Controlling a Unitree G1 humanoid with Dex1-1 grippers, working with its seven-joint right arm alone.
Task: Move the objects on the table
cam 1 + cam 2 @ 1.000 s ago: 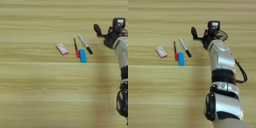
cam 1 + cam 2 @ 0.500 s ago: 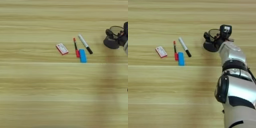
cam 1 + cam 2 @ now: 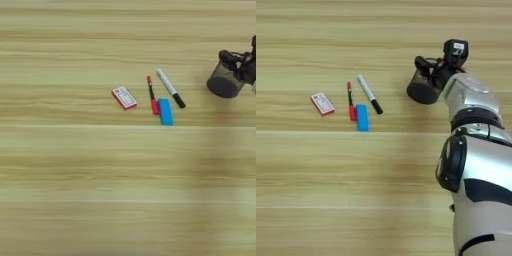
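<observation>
Blue block point(image 3: 362, 117) lies seemingly well left of tool point(image 3: 422, 85).

Nothing shows apart from the task's own things.

A light-wood worktop point(image 3: 75, 190) fills the whole frame, edge to edge. Its grain runs in horizontal stripes of pale yellow and tan, with darker bands across the upper part and lower middle. The light is soft and even, with a faint shadow at the right.
</observation>
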